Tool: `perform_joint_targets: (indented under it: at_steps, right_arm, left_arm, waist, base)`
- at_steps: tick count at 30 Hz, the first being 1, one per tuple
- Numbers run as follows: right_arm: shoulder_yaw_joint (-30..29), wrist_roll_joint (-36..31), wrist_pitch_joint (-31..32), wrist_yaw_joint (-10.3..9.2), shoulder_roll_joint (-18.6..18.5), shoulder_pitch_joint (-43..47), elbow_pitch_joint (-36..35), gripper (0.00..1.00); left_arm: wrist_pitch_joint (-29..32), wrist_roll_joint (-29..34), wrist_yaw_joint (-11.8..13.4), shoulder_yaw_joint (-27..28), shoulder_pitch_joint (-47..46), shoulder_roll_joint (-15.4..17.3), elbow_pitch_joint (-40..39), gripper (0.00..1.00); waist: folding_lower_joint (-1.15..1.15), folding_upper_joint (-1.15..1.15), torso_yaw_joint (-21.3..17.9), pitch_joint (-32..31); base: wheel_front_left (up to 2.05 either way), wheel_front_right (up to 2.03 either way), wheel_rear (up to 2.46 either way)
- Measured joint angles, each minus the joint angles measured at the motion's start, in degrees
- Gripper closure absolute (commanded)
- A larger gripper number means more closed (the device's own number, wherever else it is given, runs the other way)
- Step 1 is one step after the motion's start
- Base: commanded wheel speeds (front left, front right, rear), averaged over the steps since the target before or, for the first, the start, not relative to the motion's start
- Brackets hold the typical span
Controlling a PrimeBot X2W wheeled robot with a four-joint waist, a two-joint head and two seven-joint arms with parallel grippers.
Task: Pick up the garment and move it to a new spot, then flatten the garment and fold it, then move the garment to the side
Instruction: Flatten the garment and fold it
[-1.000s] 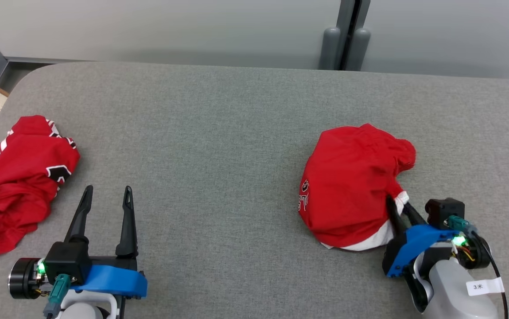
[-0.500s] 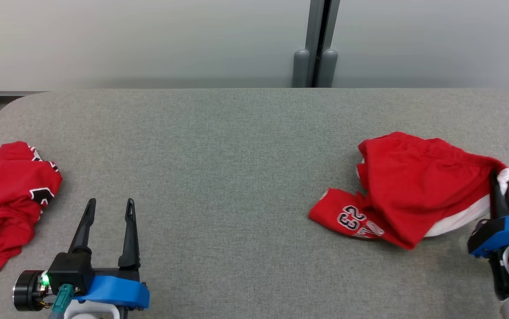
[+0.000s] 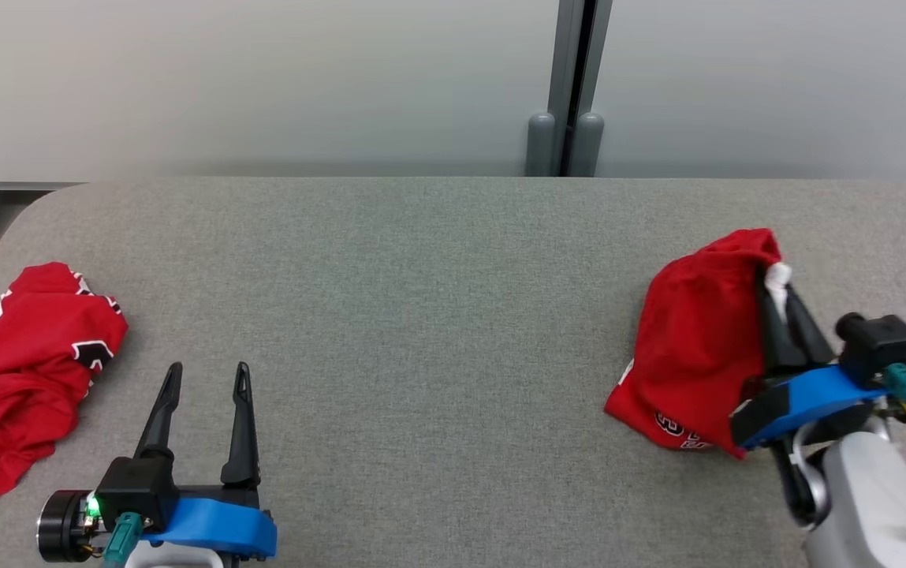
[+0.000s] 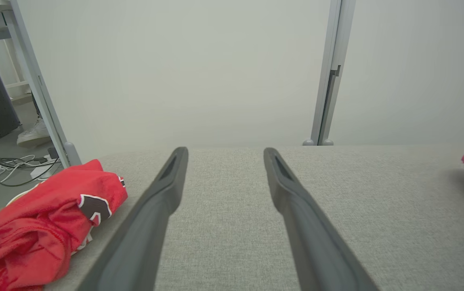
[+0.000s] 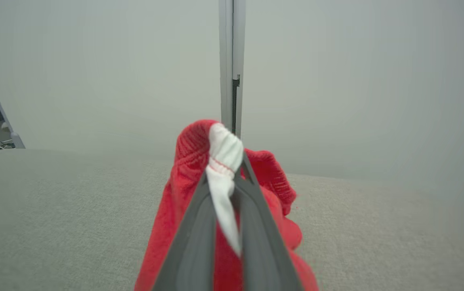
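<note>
2 arms point forward — right arm with jaws clamped on the bunched garment, left arm with jaws apart.

Head overhead, 2 wrists low, table shared

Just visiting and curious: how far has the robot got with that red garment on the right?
Early. Done: the right gripper is shut on the red garment by its white trim. In hand: the move; it hangs bunched over the grey table. Left: laying down, flattening, folding, moving aside.
</note>
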Motion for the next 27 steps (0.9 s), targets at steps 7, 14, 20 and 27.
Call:
perform_joint_targets:
  at_steps: [7, 14, 20, 27]
  right_arm:
    - [11.62, 1.86, 0.67, 0.00, 4.25, 0.45, -2.82, 1.00]
    - [24.64, 4.85, 0.90, 0.00, 5.89, 0.46, -1.30, 1.00]
    - [40.01, 11.33, 0.82, 0.00, 6.09, 0.92, 0.42, 1.00]
    - [49.66, 15.48, 0.31, 0.00, 6.10, 0.45, 1.66, 0.00]
  left_arm:
    - [0.00, -0.01, 0.00, -0.09, 0.18, -0.26, 0.13, 0.00]
    - [0.00, -0.01, -0.09, 0.09, 0.54, -0.38, 0.44, 0.00]
    - [-0.01, 0.00, -0.11, -0.02, 0.93, -0.52, 0.78, 0.00]
    - [0.00, -0.09, -0.14, 0.43, 0.94, -0.66, 0.98, 0.00]
  waist:
    - [0.00, 0.00, 2.23, -0.70]
    - [0.00, 0.00, 5.07, -0.86]
    - [0.01, 0.00, 6.82, -0.97]
    - [0.00, 0.00, 6.65, -0.67]
  base:
    - [0.00, 0.00, 0.00]
    - [0.00, 0.00, 0.00]
    - [0.00, 0.00, 0.00]
    - [0.00, 0.00, 0.00]
